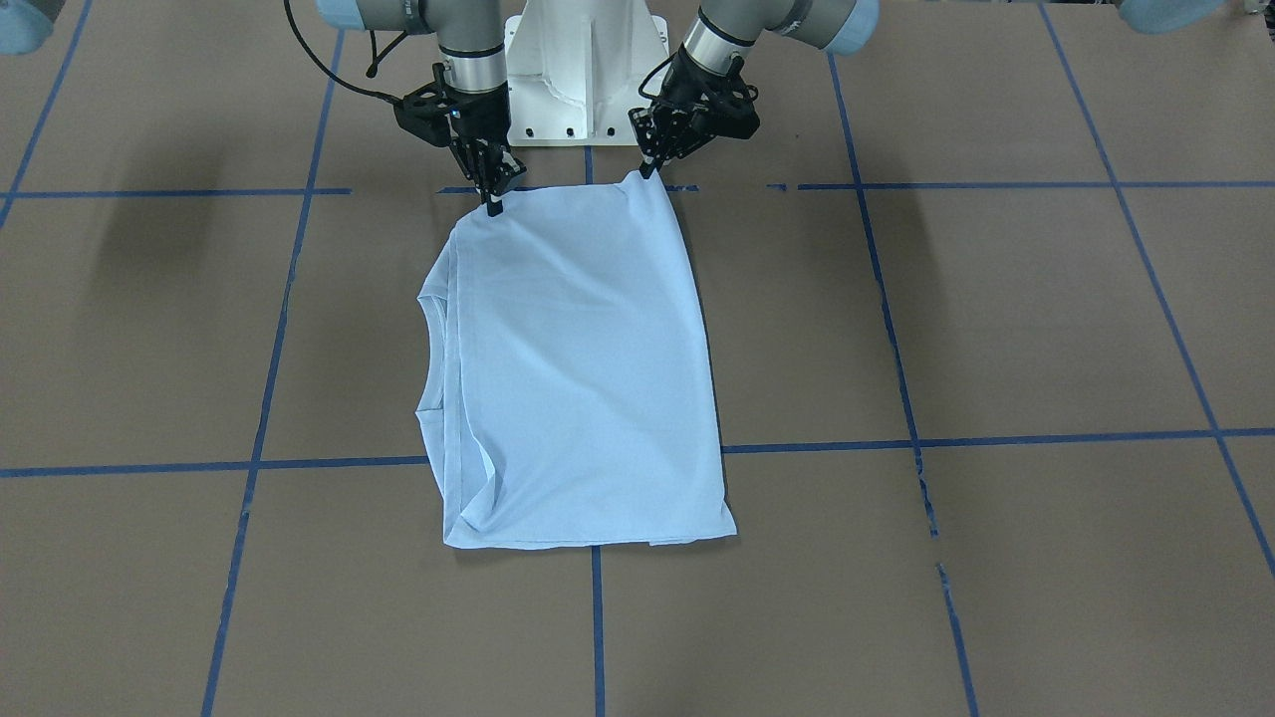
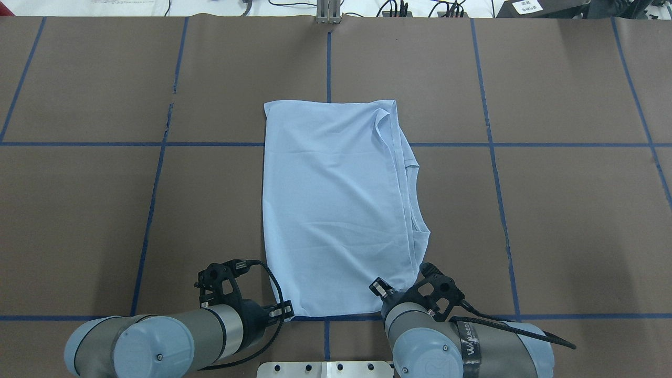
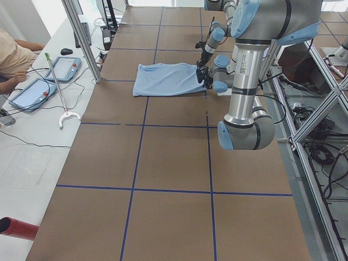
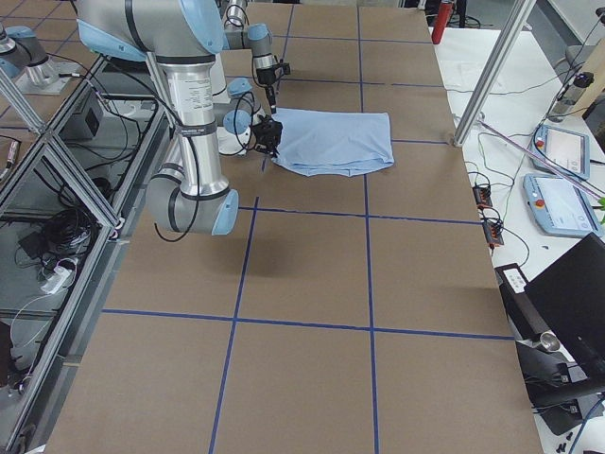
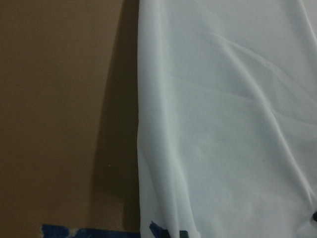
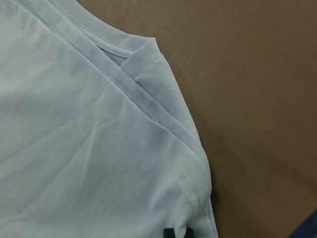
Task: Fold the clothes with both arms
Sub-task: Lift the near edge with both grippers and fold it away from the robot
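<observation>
Well, seen from behind the robot's shoulders, the left arm came in low at about 7 o'clock from the table's middle, its wrist pointing steeply down. The left gripper was clamped on the near corner of the light blue T-shirt, and that corner stood pulled up into a small peak off the brown table.

The T-shirt itself lay at the table's centre, folded into a long rectangle whose long sides ran from 12 to 6 o'clock. Its far edge rested flat at 12 o'clock, across one of the blue tape lines that marked the table into squares. The side toward 9 o'clock was a smooth, straight fold. The side toward 3 o'clock showed stacked layers and the curved neck opening, with a few soft wrinkles running across the cloth.

At 6 o'clock, between the two arms, sat the white pedestal base, just beside the shirt's near edge.

At about 5 o'clock the right arm reached in, and the right gripper was pinched on the shirt's other near corner, close to the stitched hem. That corner was raised only slightly.
</observation>
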`<state>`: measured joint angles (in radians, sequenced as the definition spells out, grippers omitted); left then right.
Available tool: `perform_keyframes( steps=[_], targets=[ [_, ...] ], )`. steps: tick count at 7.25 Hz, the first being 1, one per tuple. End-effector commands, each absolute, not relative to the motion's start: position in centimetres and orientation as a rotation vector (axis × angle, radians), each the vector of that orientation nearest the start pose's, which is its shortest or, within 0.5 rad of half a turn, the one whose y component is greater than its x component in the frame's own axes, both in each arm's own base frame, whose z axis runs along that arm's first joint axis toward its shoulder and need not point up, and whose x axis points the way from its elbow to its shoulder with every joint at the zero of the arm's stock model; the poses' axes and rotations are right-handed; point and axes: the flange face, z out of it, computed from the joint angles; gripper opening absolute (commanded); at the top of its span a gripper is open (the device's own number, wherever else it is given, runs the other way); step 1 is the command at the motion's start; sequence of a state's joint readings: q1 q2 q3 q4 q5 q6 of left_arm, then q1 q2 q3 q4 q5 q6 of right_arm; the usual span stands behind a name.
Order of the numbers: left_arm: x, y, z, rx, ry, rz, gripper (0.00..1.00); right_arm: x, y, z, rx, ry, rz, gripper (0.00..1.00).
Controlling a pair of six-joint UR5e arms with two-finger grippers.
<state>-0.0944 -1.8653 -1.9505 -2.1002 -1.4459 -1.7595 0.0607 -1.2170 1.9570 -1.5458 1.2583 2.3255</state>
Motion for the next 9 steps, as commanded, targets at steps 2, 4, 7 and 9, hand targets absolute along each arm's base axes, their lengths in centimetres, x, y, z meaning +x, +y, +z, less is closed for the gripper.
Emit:
perform_keyframes(
  steps=[2,4,7,9],
  targets=[
    [52.9,-20.0,25.4,0.06,1.239,-0.315,0.0,-53.6,-21.0,26.2,-0.004,-0.921,0.919,0.0],
    [46.6,-19.6,20.1,0.001,1.231,-0.283,0.0,-48.4,-20.9,21.9,-0.031,-0.994,0.928,0.0],
    [36.8,-17.8,14.2,-0.055,1.224,-0.244,0.0,-41.2,-17.5,17.3,-0.087,-0.97,0.875,0.0],
    [39.1,-20.0,14.3,0.001,1.194,-0.248,0.0,-45.1,-19.5,18.0,-0.034,-0.919,0.898,0.0]
  ],
)
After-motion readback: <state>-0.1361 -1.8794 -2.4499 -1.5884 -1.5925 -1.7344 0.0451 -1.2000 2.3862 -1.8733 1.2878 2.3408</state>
